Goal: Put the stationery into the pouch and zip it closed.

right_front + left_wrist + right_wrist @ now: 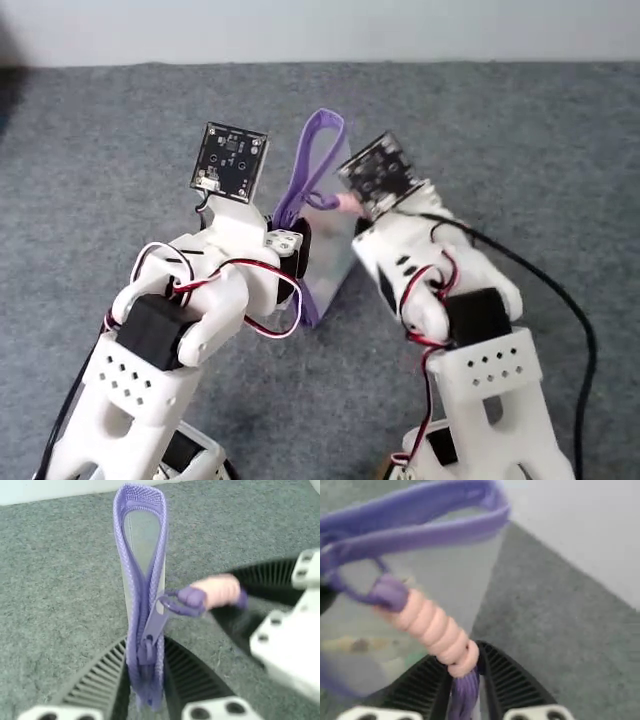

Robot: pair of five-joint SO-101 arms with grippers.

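White twin arms with black motors and ribbed black tools

The left arm point(180, 330) and right arm point(470, 340) have white plastic shells pierced with rows of small round holes, black servo blocks, and thin red, white and black wires looping at the joints. Each wrist carries a square black circuit board point(230, 158). A thick black cable point(560, 300) trails from the right arm. The left tool point(145, 645) and right tool point(462, 655) have ribbed black fingers on white mounts with round screw sockets.
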